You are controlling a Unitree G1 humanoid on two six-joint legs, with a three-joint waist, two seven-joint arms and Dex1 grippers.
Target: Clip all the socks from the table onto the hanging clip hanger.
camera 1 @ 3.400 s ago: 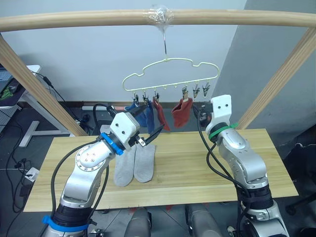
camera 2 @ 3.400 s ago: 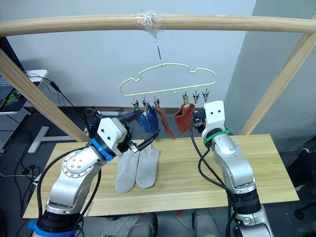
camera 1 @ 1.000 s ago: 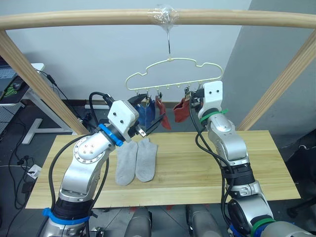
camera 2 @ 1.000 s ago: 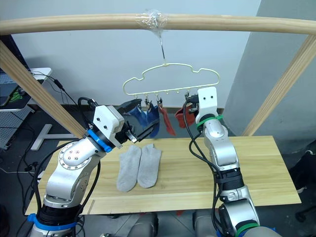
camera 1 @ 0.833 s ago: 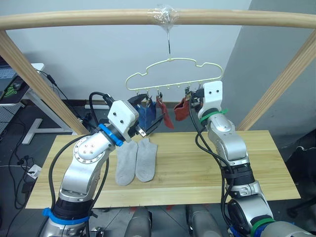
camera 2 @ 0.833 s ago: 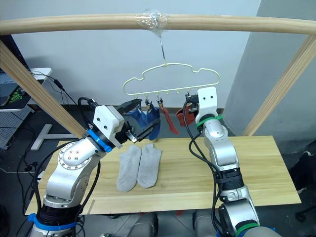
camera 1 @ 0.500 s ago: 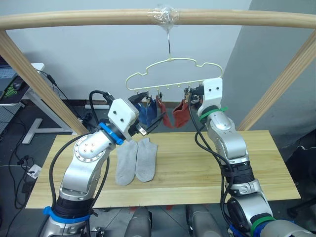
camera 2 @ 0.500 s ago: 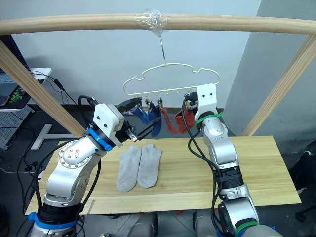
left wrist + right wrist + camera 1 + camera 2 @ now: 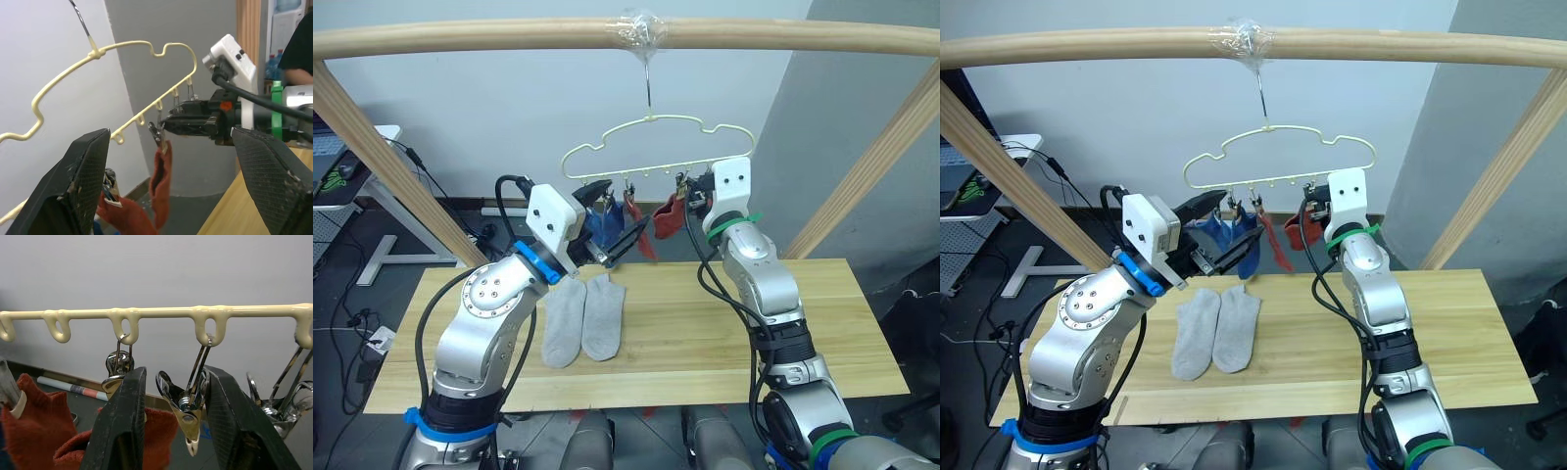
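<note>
The pale-yellow clip hanger [image 9: 651, 118] hangs by its hook from the wooden pole. Two blue socks [image 9: 599, 223] and two rust-red socks [image 9: 668, 217] hang from its clips. Two light grey socks [image 9: 581, 318] lie side by side on the table [image 9: 705, 333], below my left gripper. My left gripper [image 9: 625, 208] is open and empty, its fingers [image 9: 83, 181] spread wide by the blue and red socks. My right gripper [image 9: 690, 196] is up at the clip row. Its open fingers [image 9: 122, 426] flank a free metal clip [image 9: 188, 413], beside the clip holding a red sock [image 9: 44, 431].
A thick wooden pole frame [image 9: 509, 37] spans overhead, with slanted side poles [image 9: 391, 166] at both ends of the table. A white desk with cables [image 9: 372, 196] stands behind on the left. A person in dark clothing [image 9: 298, 49] is beyond the right arm.
My right gripper has risen slightly at the clip row and edged left along it, and the red sock beside it has swung. My left gripper has lifted slightly toward the hanger.
</note>
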